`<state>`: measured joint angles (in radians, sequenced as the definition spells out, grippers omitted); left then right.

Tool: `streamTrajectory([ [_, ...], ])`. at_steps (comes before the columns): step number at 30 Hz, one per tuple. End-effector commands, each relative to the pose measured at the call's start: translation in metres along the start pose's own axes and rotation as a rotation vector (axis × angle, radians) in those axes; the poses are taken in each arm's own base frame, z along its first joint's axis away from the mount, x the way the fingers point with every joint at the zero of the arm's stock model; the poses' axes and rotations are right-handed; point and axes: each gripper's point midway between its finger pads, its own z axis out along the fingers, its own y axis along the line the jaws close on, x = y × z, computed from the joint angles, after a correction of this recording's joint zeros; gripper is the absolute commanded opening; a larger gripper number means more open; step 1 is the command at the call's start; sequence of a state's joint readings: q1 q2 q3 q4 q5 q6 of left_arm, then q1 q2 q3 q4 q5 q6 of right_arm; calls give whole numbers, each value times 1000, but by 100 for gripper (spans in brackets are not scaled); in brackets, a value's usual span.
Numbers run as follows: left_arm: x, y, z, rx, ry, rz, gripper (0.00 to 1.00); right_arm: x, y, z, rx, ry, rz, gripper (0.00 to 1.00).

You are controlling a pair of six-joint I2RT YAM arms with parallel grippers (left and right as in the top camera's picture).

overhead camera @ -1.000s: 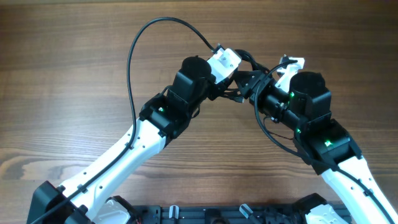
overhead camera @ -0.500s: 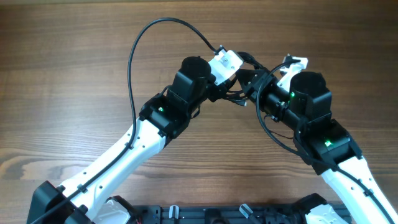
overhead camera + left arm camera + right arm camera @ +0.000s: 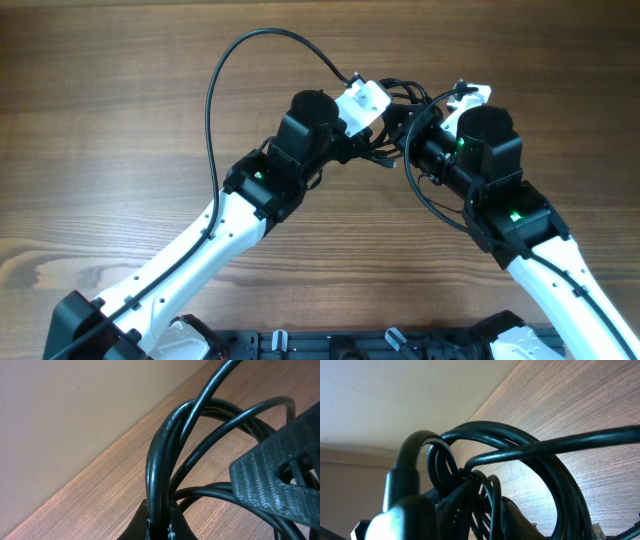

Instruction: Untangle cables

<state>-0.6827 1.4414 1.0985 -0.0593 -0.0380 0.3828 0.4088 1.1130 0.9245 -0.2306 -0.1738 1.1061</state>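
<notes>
Above the wooden table (image 3: 120, 120) the tangled cables (image 3: 157, 475) are found clamped in the closed left gripper (image 3: 159, 527), loops arching toward the right gripper (image 3: 410, 125) just beside, whose jaws are partly open

From overhead, toward the far side of the bench (image 3: 100, 80), my left hand (image 3: 372, 145) and right hand (image 3: 403, 122) sit half tucked beneath my wrists (image 3: 312, 118). The cables (image 3: 392, 95) between them make a dark tangle with several strands that can be told apart. In my left wrist view the loops run off the top, right and bottom edges, and in my right wrist view the nearest loop is a blur, while that hand's fingers are parted.
</notes>
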Motion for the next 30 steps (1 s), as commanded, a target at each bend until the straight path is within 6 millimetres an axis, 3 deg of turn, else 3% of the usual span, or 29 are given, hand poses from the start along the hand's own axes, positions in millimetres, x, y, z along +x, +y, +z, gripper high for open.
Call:
streamTrajectory([
  [1,-27,-19,-10,95,-93,15,4,1,-9,8,31,6,8,32],
  [10,-33,-18,-10,88,-114,11,4,9,-25,7,94,38,11,26],
  [30,-25,-19,-9,96,-81,11,4,3,-28,7,110,5,-18,13],
])
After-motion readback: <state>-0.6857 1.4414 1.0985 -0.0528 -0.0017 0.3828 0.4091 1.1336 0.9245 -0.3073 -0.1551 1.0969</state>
